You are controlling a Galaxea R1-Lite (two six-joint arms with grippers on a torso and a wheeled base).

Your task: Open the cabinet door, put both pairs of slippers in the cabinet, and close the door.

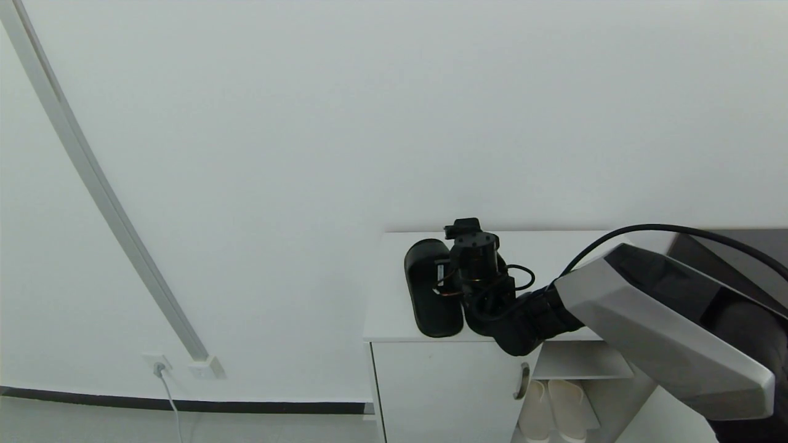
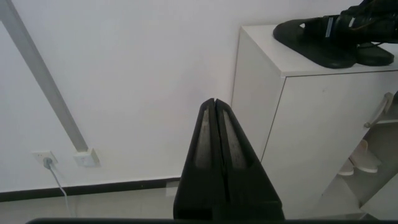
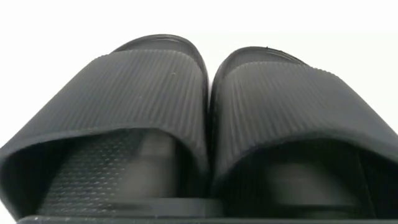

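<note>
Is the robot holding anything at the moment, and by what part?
The left tool is shut with nothing in it. The right tool is at the black slippers on the cabinet; whether it grips them cannot be told.

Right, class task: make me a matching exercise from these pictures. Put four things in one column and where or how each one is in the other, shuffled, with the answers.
Things
1. black slippers
2. white slippers
3. socket
4. left tool

Place or state
A. low on the wall
B. on top of the cabinet
C. shut, holding nothing
D. inside the cabinet

Pairs: 1-B, 2-D, 3-A, 4-C
</note>
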